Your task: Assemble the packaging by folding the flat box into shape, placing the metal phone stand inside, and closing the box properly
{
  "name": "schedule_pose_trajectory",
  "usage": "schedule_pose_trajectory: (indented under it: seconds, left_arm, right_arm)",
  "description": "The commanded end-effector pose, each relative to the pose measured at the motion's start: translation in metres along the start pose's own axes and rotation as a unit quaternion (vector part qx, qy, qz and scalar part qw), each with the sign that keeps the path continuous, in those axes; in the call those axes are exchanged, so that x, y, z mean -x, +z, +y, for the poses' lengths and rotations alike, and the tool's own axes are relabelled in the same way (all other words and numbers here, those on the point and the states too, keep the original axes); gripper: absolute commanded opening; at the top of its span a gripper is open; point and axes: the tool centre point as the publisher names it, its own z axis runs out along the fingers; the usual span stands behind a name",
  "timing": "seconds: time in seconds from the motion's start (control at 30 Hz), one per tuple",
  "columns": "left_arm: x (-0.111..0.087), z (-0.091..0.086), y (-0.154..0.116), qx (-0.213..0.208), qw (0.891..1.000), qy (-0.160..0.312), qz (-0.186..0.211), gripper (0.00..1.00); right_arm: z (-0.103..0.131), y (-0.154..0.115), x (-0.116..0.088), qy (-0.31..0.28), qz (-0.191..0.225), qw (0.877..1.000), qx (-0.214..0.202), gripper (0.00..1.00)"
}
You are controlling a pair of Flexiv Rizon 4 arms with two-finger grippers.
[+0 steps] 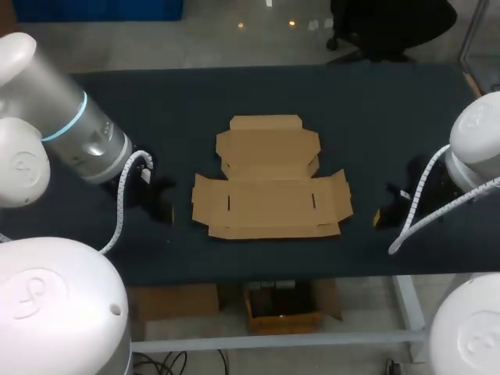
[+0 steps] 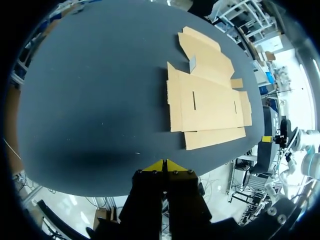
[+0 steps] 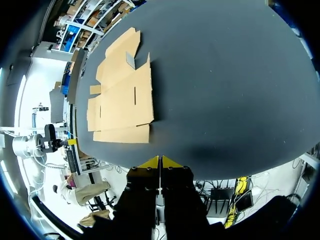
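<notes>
White shells of my left arm (image 1: 62,133) and right arm (image 1: 480,141) fill the near corners of the head view, one at each side of the dark bench (image 1: 156,94). The left pincer (image 2: 163,164) has its yellow tips pressed together with nothing between them, and the right pincer (image 3: 160,160) is pinched closed and empty in the same way. The flat box (image 1: 269,183) lies unfolded in the middle of the bench, between the two pincers and well apart from both, with every flap spread out and two slots cut in its main panel. I judge it to be thin card: light, stiff across the panels, willing to bend only along its creases, and likely to slide if pushed from one side. Since it lies flush with the bench, I would take it at an outer flap edge with one pincer while the other pins the main panel down.
</notes>
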Motion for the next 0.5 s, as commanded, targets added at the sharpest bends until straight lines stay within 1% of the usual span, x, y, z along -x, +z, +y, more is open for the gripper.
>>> schedule_pose_trajectory:
  seconds: [0.03,0.1,0.3,0.5]
  left_arm:
    - [0.006,-0.001,0.013,0.003,1.0,0.003,0.01,0.0]
    - [0.008,0.001,0.016,0.006,1.0,0.008,0.017,0.0]
    - [0.008,0.005,0.025,0.004,1.0,0.007,0.021,0.0]
    - [0.009,0.006,0.034,0.014,0.999,0.011,0.036,0.0]
  right_arm:
    - [0.007,0.016,0.004,0.007,0.003,1.0,-0.019,0.0]
    - [0.005,0.019,0.004,0.01,0.003,1.0,-0.021,0.0]
    - [0.003,0.028,0.002,0.02,0.001,0.999,-0.027,0.0]
    - [-0.001,0.036,0.004,0.028,0.002,0.999,-0.035,0.0]
